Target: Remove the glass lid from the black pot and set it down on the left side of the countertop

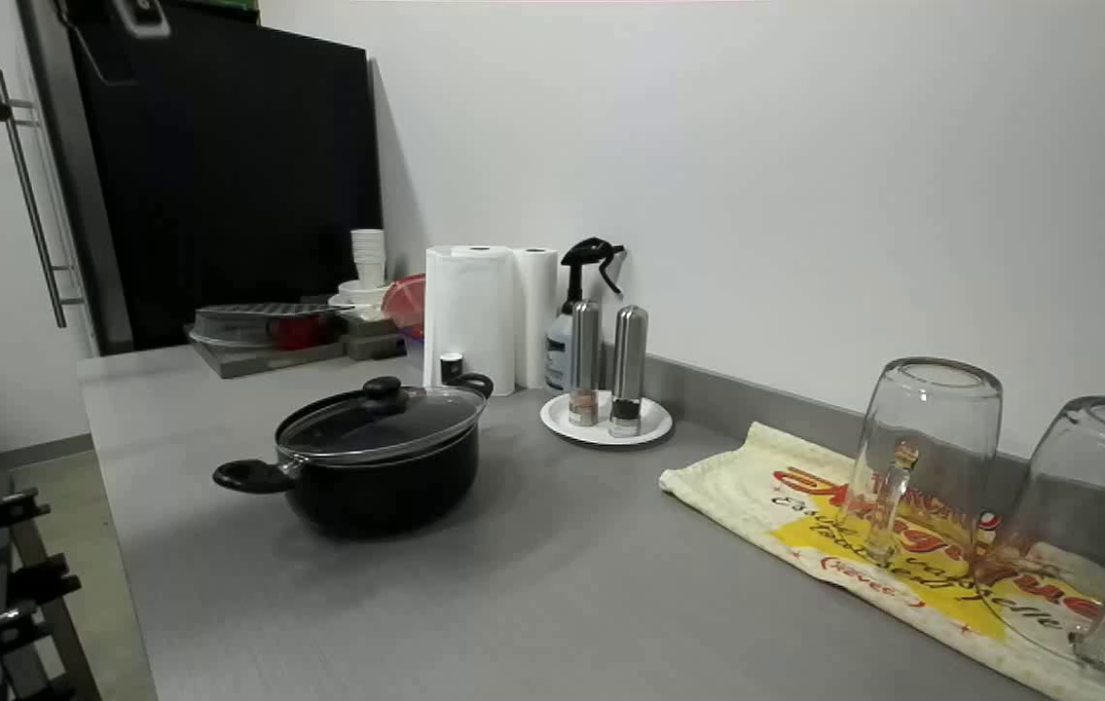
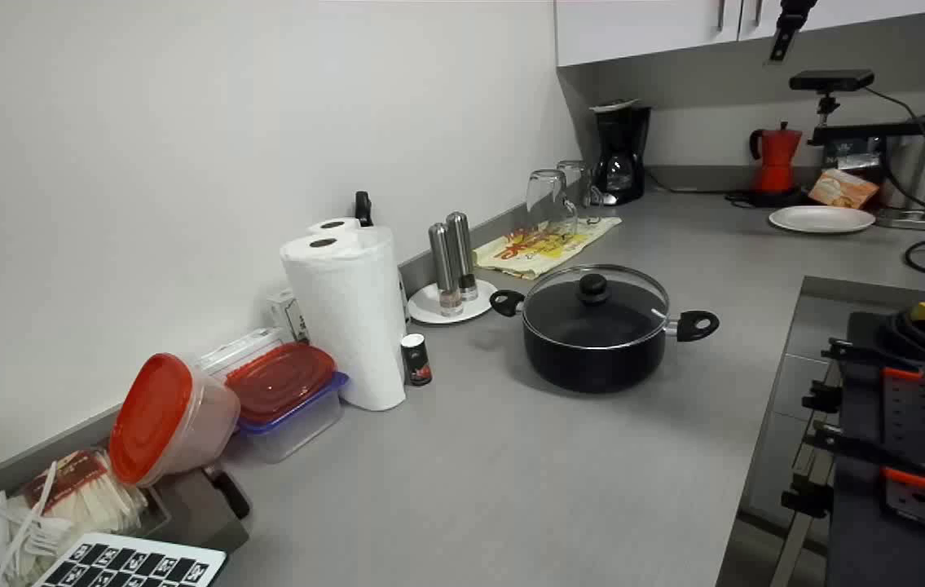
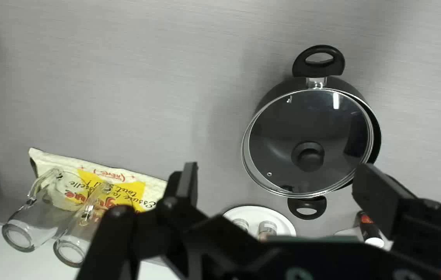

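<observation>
- Along the white wall [image 1: 756, 175]: long, flat, grey countertop [image 2: 511, 481].
- On top, next to the wall: pale cloth [image 1: 805, 516] with yellow and red on it, lying flat.
- Out on the countertop: round black pot [image 2: 596, 368], wide and low, with a short black handle [image 3: 317, 70] on each side.
- Near the wall, side by side: two white paper rolls [image 1: 469, 312], both standing up.
- Right on the black pot: glass lid [image 3: 282, 136], round and see-through, with a black knob [image 3: 310, 157] on top, sitting a bit crooked.
- High over the countertop, well apart from the glass lid: gripper [image 3: 276, 175], with fingers [image 3: 377, 194] spread wide apart.
- On the cloth, upside down: two clear drinking glasses [image 1: 941, 428] with handles.
- Between the cloth and the paper rolls: round white plate [image 1: 659, 419].
- On the plate, close together: two tall silver grinders [image 1: 628, 355], standing up.
- Just beside the paper rolls: tiny dark shaker [image 2: 416, 363] with a white top.
</observation>
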